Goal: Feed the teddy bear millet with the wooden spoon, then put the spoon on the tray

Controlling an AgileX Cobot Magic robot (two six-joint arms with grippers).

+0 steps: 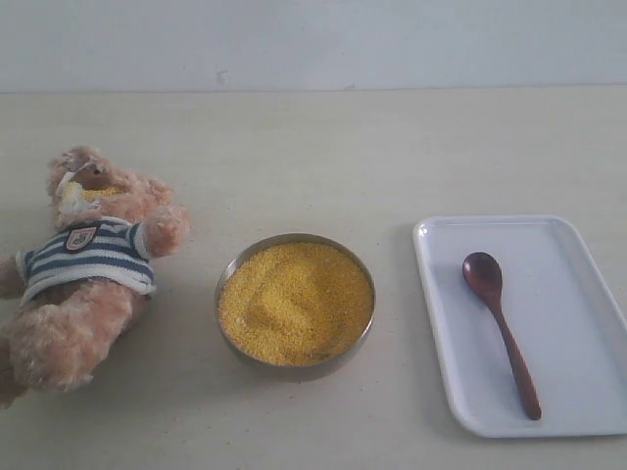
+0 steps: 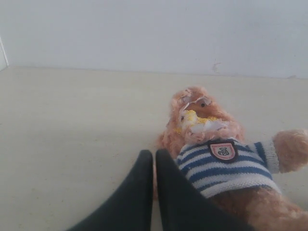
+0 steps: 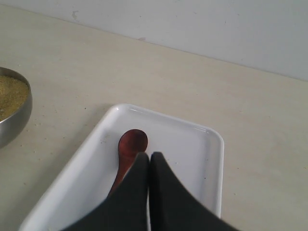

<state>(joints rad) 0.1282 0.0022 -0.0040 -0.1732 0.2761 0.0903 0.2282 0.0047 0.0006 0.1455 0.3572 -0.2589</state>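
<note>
Exterior view: slim wooden spoon flat on smooth white tray; left hand, right hand closed, empty.

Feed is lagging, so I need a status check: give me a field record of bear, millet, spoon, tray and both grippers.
teddy bear: lying on its back, left of the metal bowl, yellow grains on its muzzle
millet: fills the metal bowl
wooden spoon: lying in the tray, touched by neither gripper
tray: right of the bowl
left gripper: shut, empty, facing the bear
right gripper: shut, empty, facing the spoon
</note>
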